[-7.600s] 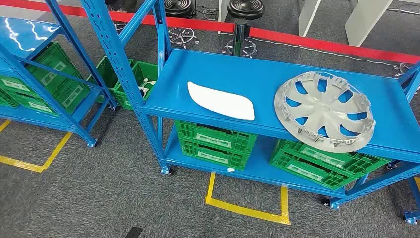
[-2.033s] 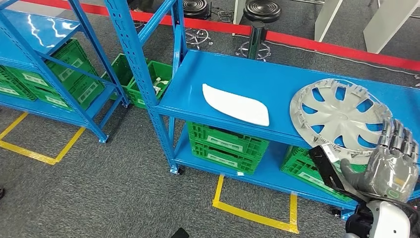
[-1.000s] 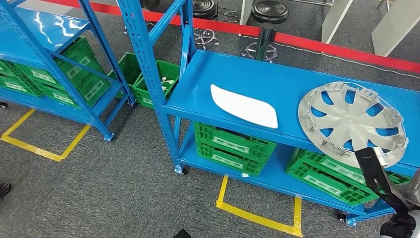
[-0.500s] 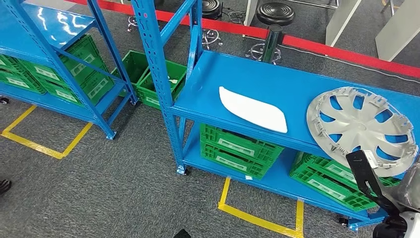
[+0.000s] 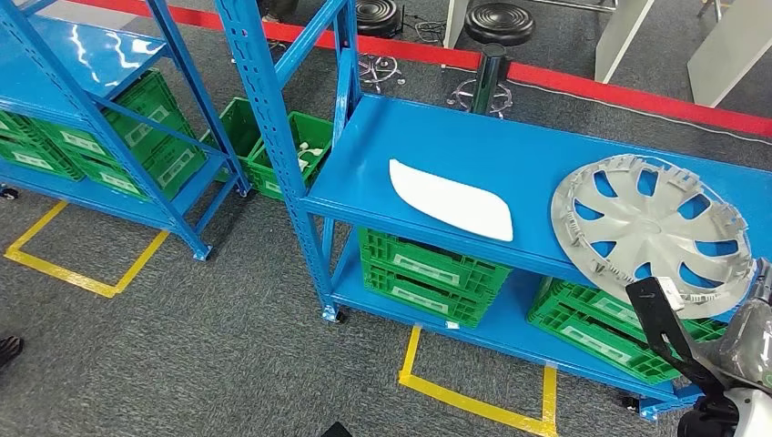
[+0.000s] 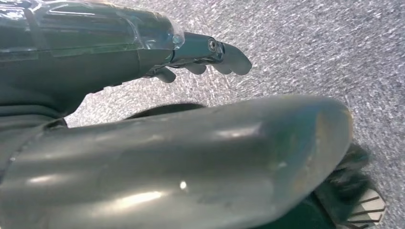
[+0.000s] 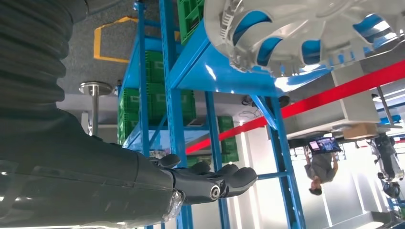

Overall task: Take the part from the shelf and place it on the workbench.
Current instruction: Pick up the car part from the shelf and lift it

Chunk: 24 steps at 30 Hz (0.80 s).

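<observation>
A white curved part lies flat on the blue shelf, near its front edge. To its right, a silver wheel cover overhangs that edge; it shows close up in the right wrist view. My right hand is low at the shelf's front right corner, beside the wheel cover and far from the white part. Its fingers are stretched out and hold nothing. My left hand hangs over the grey carpet with its fingers apart and nothing in them.
Green crates fill the lower shelf, with more under the wheel cover. A second blue rack stands to the left. Yellow tape marks the floor in front. Black stools and red tape lie behind. A person stands far off.
The camera has shifted, so the whole scene slides in the picture. My right hand is still low at the right edge.
</observation>
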Tool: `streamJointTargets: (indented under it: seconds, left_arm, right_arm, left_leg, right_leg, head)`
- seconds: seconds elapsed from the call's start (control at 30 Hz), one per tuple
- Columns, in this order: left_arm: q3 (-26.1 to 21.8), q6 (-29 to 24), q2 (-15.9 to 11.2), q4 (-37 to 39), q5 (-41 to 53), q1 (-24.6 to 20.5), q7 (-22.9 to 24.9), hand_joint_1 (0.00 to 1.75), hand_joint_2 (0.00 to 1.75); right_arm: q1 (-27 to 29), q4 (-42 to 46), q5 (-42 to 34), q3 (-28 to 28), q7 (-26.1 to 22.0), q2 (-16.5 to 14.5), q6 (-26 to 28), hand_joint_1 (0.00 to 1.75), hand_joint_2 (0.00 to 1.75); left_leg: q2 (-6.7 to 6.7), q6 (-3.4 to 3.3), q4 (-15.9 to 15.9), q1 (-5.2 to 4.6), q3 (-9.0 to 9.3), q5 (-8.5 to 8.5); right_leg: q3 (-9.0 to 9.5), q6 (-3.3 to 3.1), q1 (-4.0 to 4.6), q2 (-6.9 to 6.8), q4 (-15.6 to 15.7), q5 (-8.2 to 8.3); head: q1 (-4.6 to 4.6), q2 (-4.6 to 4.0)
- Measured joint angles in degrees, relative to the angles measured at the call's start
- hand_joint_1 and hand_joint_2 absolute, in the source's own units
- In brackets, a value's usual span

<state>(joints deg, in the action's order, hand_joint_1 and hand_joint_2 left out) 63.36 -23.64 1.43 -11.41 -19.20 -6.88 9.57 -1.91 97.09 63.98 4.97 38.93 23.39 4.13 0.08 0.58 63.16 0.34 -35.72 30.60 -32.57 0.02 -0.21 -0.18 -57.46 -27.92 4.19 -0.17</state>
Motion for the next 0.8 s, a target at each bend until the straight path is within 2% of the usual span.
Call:
streamJointTargets:
  seconds: [0.03, 0.13, 0.17, 0.23, 0.3, 0.33, 0.37, 0.4, 0.43, 0.5, 0.53, 0.57, 0.67, 0.73, 0.8]
  left_arm:
    - [0.0, 0.08, -0.05, 0.0, 0.05, -0.03, 0.0, 0.0, 0.0]
    - [0.0, 0.12, -0.1, 0.0, 0.07, -0.02, 0.01, 0.0, 0.0]
    - [0.0, 0.12, -0.11, 0.0, 0.08, -0.04, 0.01, 0.0, 0.0]
    - [0.0, 0.24, -0.08, 0.0, 0.08, -0.06, 0.02, 0.0, 0.0]
    - [0.0, 0.52, -0.08, 0.0, 0.07, -0.03, 0.02, 0.0, 0.0]
    - [0.0, 0.65, -0.11, 0.0, 0.07, -0.02, 0.02, 0.0, 0.0]
    - [0.0, 0.72, -0.13, 0.0, 0.08, -0.01, 0.02, 0.0, 0.0]
    - [0.01, 0.74, -0.14, 0.0, 0.11, -0.01, 0.02, 0.0, 0.0]
    - [0.01, 0.76, -0.13, 0.0, 0.15, -0.01, 0.02, 0.0, 0.0]
    - [0.01, 0.78, -0.11, 0.0, 0.2, -0.07, 0.02, 0.0, 0.0]
    - [0.01, 0.79, -0.11, 0.0, 0.21, -0.08, 0.02, 0.0, 0.0]
    - [0.02, 0.8, -0.11, 0.0, 0.22, -0.08, 0.02, 0.0, 0.0]
    - [0.11, 0.92, -0.15, 0.0, 0.27, -0.13, 0.02, 0.0, 0.0]
    - [0.23, 1.03, -0.2, 0.0, 0.33, -0.21, 0.01, 0.0, 0.0]
    - [0.32, 1.19, -0.23, 0.0, 0.39, -0.17, 0.01, 0.0, 0.0]
  right_arm:
    - [-0.01, 0.01, -0.03, 0.05, 0.0, -0.04, -0.01, 0.0, 1.75]
    - [-0.04, 0.03, -0.07, 0.05, 0.0, -0.03, -0.02, 0.0, 1.75]
    - [-0.05, 0.06, -0.07, 0.04, 0.0, -0.02, -0.02, 0.0, 1.75]
    - [-0.04, 0.13, -0.11, 0.03, 0.0, -0.01, -0.01, 0.0, 1.75]
    - [0.03, 0.11, -0.28, 0.08, 0.0, -0.03, -0.03, 0.0, 1.75]
    - [0.08, 0.07, -0.38, 0.12, 0.0, -0.05, -0.04, 0.0, 1.75]
    - [0.1, 0.01, -0.43, 0.15, 0.0, -0.07, -0.03, 0.0, 1.75]
    - [0.09, -0.03, -0.45, 0.16, 0.0, -0.07, -0.01, 0.0, 1.75]
    - [0.07, -0.05, -0.46, 0.16, 0.0, -0.06, 0.03, 0.0, 1.75]
    - [0.0, -0.04, -0.47, 0.14, 0.0, -0.05, 0.09, 0.0, 1.75]
    - [-0.01, -0.04, -0.47, 0.14, 0.0, -0.05, 0.1, 0.0, 1.75]
    - [-0.02, -0.04, -0.48, 0.14, 0.0, -0.05, 0.11, 0.0, 1.75]
    - [-0.01, -0.02, -0.68, 0.15, 0.0, -0.06, 0.22, 0.0, 1.75]
    - [-0.01, -0.02, -0.99, 0.2, 0.0, -0.08, 0.33, 0.0, 1.75]
    - [0.06, -0.06, -1.18, 0.34, 0.0, -0.15, 0.41, 0.0, 1.75]
  left_leg:
    - [0.01, -0.35, -3.97, -0.05, 1.92, -1.79]
    - [-0.06, -1.28, -4.57, -0.17, 2.09, -1.87]
    - [-0.05, -1.58, -4.72, -0.09, 2.15, -1.98]
    - [0.03, -1.98, -4.92, 0.08, 2.28, -2.1]
    - [0.1, -2.11, -4.91, 0.06, 2.29, -2.05]
    - [0.12, -2.13, -4.9, 0.04, 2.32, -2.02]
    - [0.12, -2.14, -4.89, 0.03, 2.37, -1.97]
    - [0.1, -2.11, -4.88, 0.03, 2.51, -1.91]
    - [0.07, -2.04, -4.88, 0.03, 2.68, -1.82]
    - [0.02, -1.71, -4.83, -0.11, 2.86, -1.64]
    - [0.03, -1.47, -4.84, -0.18, 2.83, -1.62]
    - [0.05, -1.19, -4.9, -0.24, 2.77, -1.58]
    - [0.16, -0.22, -4.55, -0.25, 2.8, -0.94]
    - [0.1, 0.27, -0.65, -0.2, 0.98, 1.28]
    - [-0.03, 0.55, 6.71, -0.12, -3.23, 4.38]
  right_leg:
    - [0.03, 0.38, 0.05, 0.05, -0.09, -0.13]
    - [0.05, 1.34, -0.15, 0.08, -0.13, -0.29]
    - [-0.21, 1.67, -0.23, 0.08, -0.86, -0.91]
    - [-2.28, 2.22, -0.32, 0.09, -5.74, -3.97]
    - [-5.76, 2.54, -0.34, 0.08, -13.3, -7.46]
    - [-6.93, 2.59, -0.34, 0.08, -15.69, -8.0]
    - [-7.16, 2.55, -0.34, 0.08, -16.03, -7.4]
    - [-6.26, 2.43, -0.33, 0.08, -14.01, -5.69]
    - [-4.51, 2.22, -0.33, 0.09, -10.23, -3.38]
    - [-1.01, 1.69, -0.23, 0.16, -2.82, -0.46]
    - [-0.15, 1.44, -0.15, 0.2, -0.87, -0.05]
    - [0.09, 1.15, -0.05, 0.24, -0.21, -0.28]
    - [0.49, 0.15, -0.21, 0.26, 0.46, -0.26]
    - [1.04, -0.36, -0.42, 0.2, 0.88, -0.21]
    - [1.21, -0.67, -0.33, 0.15, 0.89, -0.45]
  head:
    - [-0.01, 0.0]
    - [-0.03, 0.0]
    - [-0.05, 0.0]
    - [-0.1, 0.0]
    - [-0.12, 0.0]
    - [-0.12, 0.0]
    - [-0.12, 0.0]
    - [-0.12, 0.0]
    - [-0.12, 0.0]
    - [-0.14, 0.0]
    - [-0.15, 0.0]
    - [-0.16, 0.0]
    - [-0.12, 0.0]
    - [-0.03, 0.0]
    - [0.02, 0.0]
